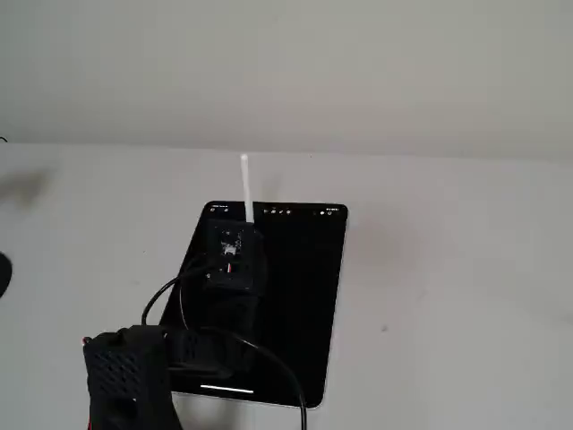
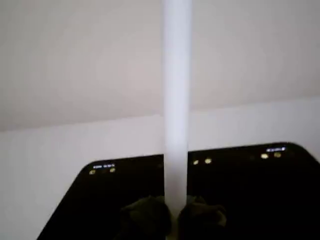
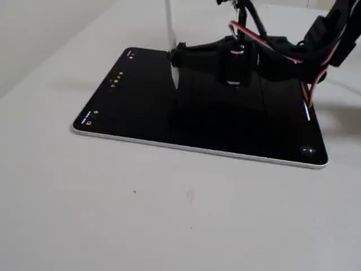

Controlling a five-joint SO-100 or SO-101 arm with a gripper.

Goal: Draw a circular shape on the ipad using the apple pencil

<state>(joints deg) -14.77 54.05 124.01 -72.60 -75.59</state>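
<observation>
The ipad [image 1: 304, 296] lies flat on the white table, its black screen lit only by a row of tiny icons along the far short edge and a white bar near the near one. No circular shape shows on the screen in any view. My gripper [image 3: 175, 56] hangs over the icon end of the ipad [image 3: 141, 107], shut on the apple pencil [image 3: 169, 22]. The white stylus stands nearly upright with its tip down by the glass; I cannot tell whether it touches. In the wrist view the apple pencil [image 2: 176, 100] runs up the middle between the dark fingertips [image 2: 145, 217], above the ipad [image 2: 250, 200].
The black arm with its cables [image 1: 134, 367] reaches in over the near end of the tablet in a fixed view. White table surface [image 3: 169, 214] surrounds the tablet, and a pale wall [image 1: 286, 72] rises behind it.
</observation>
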